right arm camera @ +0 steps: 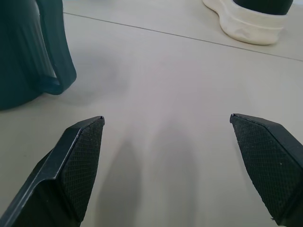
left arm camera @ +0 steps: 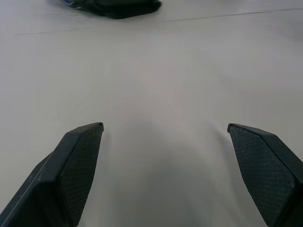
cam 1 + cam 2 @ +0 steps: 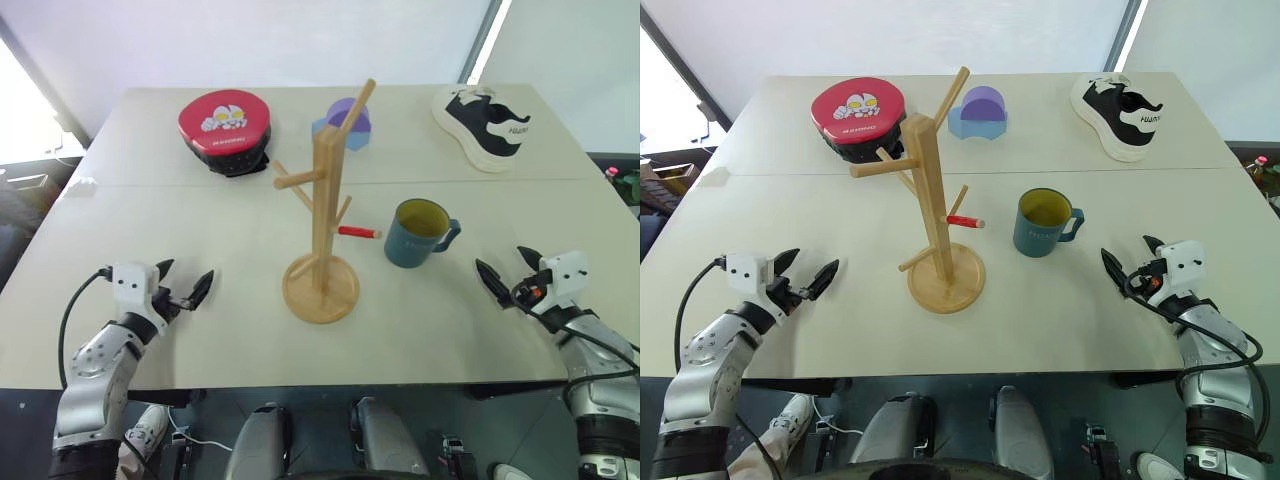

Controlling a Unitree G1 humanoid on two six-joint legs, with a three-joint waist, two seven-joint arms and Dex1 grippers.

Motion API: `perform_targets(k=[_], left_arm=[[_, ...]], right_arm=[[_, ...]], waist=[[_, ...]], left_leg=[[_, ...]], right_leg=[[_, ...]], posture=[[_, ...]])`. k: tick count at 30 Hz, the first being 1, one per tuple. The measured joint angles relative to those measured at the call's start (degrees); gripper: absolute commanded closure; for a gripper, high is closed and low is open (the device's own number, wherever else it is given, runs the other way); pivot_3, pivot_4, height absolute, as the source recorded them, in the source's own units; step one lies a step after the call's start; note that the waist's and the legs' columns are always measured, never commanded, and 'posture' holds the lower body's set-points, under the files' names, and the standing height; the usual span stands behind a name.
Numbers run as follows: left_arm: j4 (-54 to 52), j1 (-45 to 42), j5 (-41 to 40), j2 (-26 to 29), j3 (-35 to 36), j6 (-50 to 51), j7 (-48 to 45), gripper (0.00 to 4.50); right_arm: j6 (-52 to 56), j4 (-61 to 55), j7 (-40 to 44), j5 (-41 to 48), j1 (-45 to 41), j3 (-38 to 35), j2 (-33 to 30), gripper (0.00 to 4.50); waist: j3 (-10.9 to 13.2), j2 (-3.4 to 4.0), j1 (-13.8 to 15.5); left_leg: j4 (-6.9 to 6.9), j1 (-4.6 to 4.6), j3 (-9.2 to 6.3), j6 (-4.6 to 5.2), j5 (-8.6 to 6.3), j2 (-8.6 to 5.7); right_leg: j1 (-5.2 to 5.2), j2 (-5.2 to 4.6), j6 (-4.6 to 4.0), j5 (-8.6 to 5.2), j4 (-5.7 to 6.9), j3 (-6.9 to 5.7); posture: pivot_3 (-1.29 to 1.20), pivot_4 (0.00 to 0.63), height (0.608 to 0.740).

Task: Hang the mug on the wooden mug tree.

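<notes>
Awaiting grasp: both end effectors released, empty. Mug (image 3: 418,234) upright just ahead-left of right end effector (image 3: 508,275), handle facing it; tree (image 3: 322,210) beyond, free.

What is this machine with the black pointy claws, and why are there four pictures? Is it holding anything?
It is a robot shaped a bit like a person. Two pictures come from cameras in its head, looking down at a table. The other two come from cameras on its wrists, looking out between its own fingers.

The claws are its grippers. The left gripper and the right gripper are both open and hold nothing.

In the middle stands a wooden mug tree, a post with pegs for hanging cups. Beside it, toward the robot's right, sits a blue mug with a yellow inside, upright on the table. The right wrist camera sees the mug's handle close by.

At the far edge lie a red round box with a cartoon picture, a purple and blue toy and a black and white shoe.
</notes>
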Motion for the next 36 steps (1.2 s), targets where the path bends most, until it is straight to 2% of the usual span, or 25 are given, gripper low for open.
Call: perform_targets(k=[8,15,26,36], left_arm=[[-9.89,5.79,-4.35,2.93,-5.67,0.22,-12.15,0.0],[-15.4,7.93,-4.47,5.3,-11.47,-0.25,-17.49,0.0],[-15.23,5.29,-4.15,2.71,-15.96,-2.75,-19.18,0.0],[-14.92,6.83,-3.75,1.96,-17.66,-5.09,-19.67,0.0]], right_arm=[[1.22,-3.27,-0.19,0.05,-0.58,1.99,0.33,0.08],[1.73,-3.17,-0.23,0.0,-4.4,3.6,0.91,0.08],[0.22,1.21,-0.14,-0.91,-7.74,6.12,3.4,0.08],[-1.56,9.31,0.82,-1.94,-13.0,6.57,3.68,0.08]], waist=[[-0.1,0.18,-0.09],[-0.13,0.23,-0.03],[-0.14,0.27,-0.15],[-0.14,0.28,-0.13]], left_leg=[[0.0,0.01,0.0,0.0,0.0,0.0],[0.04,0.02,0.01,0.01,0.01,-0.01],[0.15,0.09,0.03,0.03,0.02,-0.04],[0.26,0.11,0.04,0.04,0.02,-0.03]], right_leg=[[0.0,0.0,-0.02,-0.01,0.0,0.0],[0.03,0.03,-0.02,-0.01,0.0,-0.01],[0.13,0.15,0.0,0.0,0.05,-0.01],[0.15,0.24,0.02,0.01,0.15,-0.01]], posture=[[0.0,0.15,0.735],[0.0,0.15,0.735],[0.0,0.15,0.735],[0.0,0.15,0.735]])
